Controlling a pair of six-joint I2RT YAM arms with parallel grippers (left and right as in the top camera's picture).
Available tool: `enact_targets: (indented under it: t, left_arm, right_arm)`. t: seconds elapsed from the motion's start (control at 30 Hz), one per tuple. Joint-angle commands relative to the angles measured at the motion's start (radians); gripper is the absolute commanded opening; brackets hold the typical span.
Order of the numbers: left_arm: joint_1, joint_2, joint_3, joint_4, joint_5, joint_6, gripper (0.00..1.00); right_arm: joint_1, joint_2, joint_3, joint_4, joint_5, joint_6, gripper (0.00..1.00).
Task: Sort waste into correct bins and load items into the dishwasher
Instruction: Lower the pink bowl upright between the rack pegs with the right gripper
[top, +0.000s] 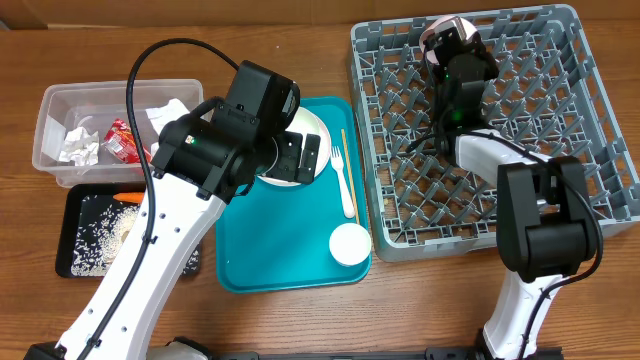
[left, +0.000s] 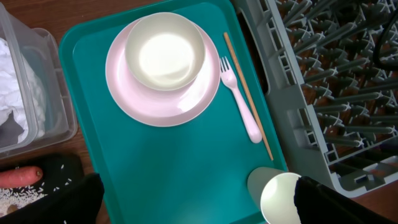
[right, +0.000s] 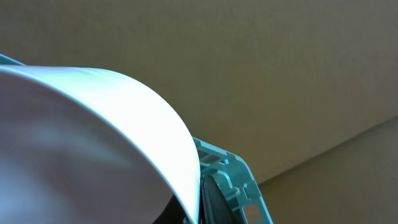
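- Here, the right tool (top: 446, 40) grips a glossy pale-pink bowl (right: 93, 143) over the grey pegged dishwasher (top: 560, 120).
- Left tool (left: 199, 205) hangs open above the teal tray (left: 174, 162).

Can make out only an edge of the plate (top: 318, 135) overhead, the rest under the left arm (top: 170, 230). From the right wrist, just a blurred bowl (right: 93, 137), cropped left and below, blocking most of the rack (right: 239, 180). From the left wrist, cup (left: 280, 194) cropped at bottom, carrot (left: 18, 177) and tub (left: 43, 93) at left.
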Motion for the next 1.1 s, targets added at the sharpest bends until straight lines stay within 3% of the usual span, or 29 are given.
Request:
enact_targets:
  t: [0.0, 0.4, 0.63, 0.7, 0.73, 0.77, 0.9, 1.07]
  left_arm:
    - [0.002, -0.002, 0.021, 0.001, -0.008, 0.008, 1.0]
    - [0.002, -0.002, 0.021, 0.001, -0.008, 0.008, 1.0]
    - [0.002, -0.002, 0.021, 0.001, -0.008, 0.008, 1.0]
    - [0.002, -0.002, 0.021, 0.001, -0.008, 0.008, 1.0]
    - [0.002, -0.002, 0.021, 0.001, -0.008, 0.008, 1.0]
    - [0.002, -0.002, 0.021, 0.001, -0.008, 0.008, 1.0]
    - [0.002, -0.002, 0.021, 0.001, -0.008, 0.008, 1.0]
    - [0.002, -0.002, 0.021, 0.001, -0.008, 0.008, 1.0]
  right_arm:
    - [0.03, 0.014, 0.005, -0.014, 0.074, -0.011, 0.05]
    - [0.116, 0.014, 0.005, -0.014, 0.29, -0.011, 0.16]
    - [0.148, 0.014, 0.005, -0.014, 0.385, -0.011, 0.41]
    - [0.154, 0.014, 0.005, -0.014, 0.418, -0.011, 0.57]
    - [0.165, 0.014, 0.005, -0.014, 0.459, -0.011, 0.79]
    - [0.172, 0.014, 0.005, -0.014, 0.478, -0.011, 0.86]
    - [0.2, 0.014, 0.005, -0.015, 0.519, -0.011, 0.93]
    - [0.257, 0.012, 0.005, -0.08, 0.521, -0.012, 0.95]
